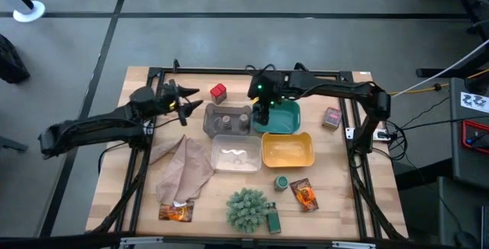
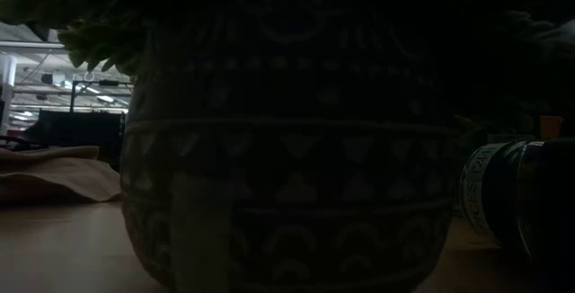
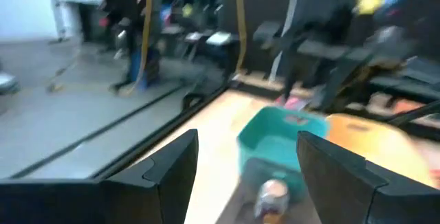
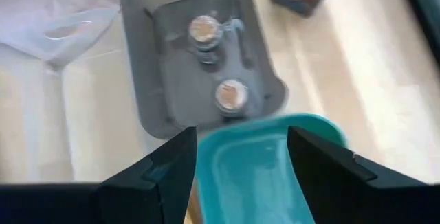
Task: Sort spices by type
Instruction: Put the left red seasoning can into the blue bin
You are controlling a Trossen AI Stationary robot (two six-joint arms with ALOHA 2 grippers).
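plant pot (image 2: 287, 149) up close, right tool (image 1: 262, 116) open over teal tray (image 1: 286, 119)

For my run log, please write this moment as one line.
grey tray: two brownish-topped jars inside | teal tray: empty | right gripper: open, over teal tray edge | left gripper: open, near red tub

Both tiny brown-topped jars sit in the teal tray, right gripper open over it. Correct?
Not quite. The two tiny brown-topped jars stand in the grey tray, as the right wrist view shows. The teal tray beside it looks empty. The right gripper is open over the teal tray.
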